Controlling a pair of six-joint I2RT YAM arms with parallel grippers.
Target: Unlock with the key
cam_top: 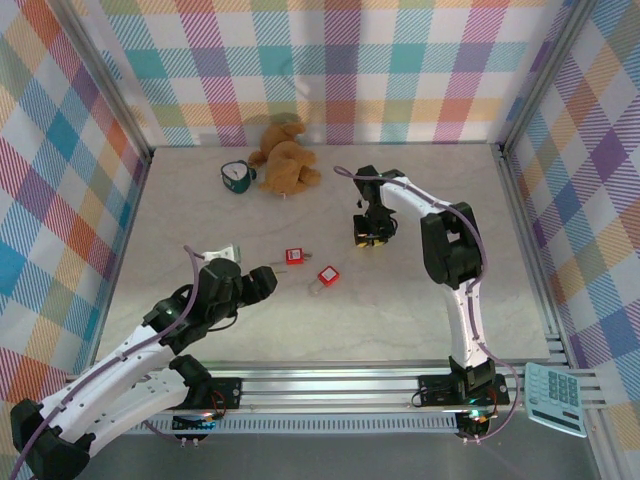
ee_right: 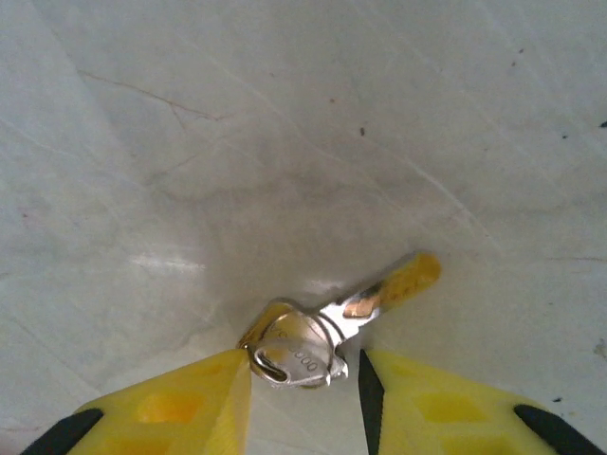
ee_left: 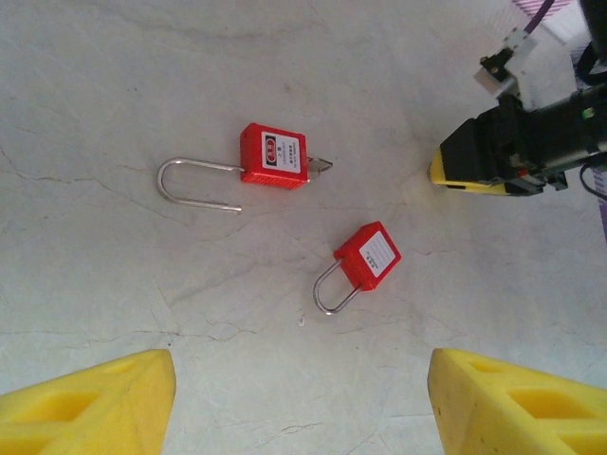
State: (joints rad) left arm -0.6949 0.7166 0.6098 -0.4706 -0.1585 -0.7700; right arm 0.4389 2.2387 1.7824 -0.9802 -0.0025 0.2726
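The key (ee_right: 303,346), small and silvery, lies flat on the pale tabletop, its blade pointing up and right. My right gripper (ee_right: 305,379) is down over it with the key's head between its yellow fingertips. The left fingertip touches the head and a narrow gap remains at the right one; it is open. Two red padlocks (cam_top: 294,256) (cam_top: 328,275) lie mid-table. In the left wrist view the larger padlock (ee_left: 273,156) has a small metal tip poking from its base, and the smaller padlock (ee_left: 368,256) lies nearer. My left gripper (ee_left: 303,398) hovers open short of them, holding nothing.
A brown teddy bear (cam_top: 285,155) and a small teal object (cam_top: 236,177) sit at the back of the table. A calculator (cam_top: 555,397) rests on the rail at the front right. Plaid walls close in the table (cam_top: 200,220) on three sides.
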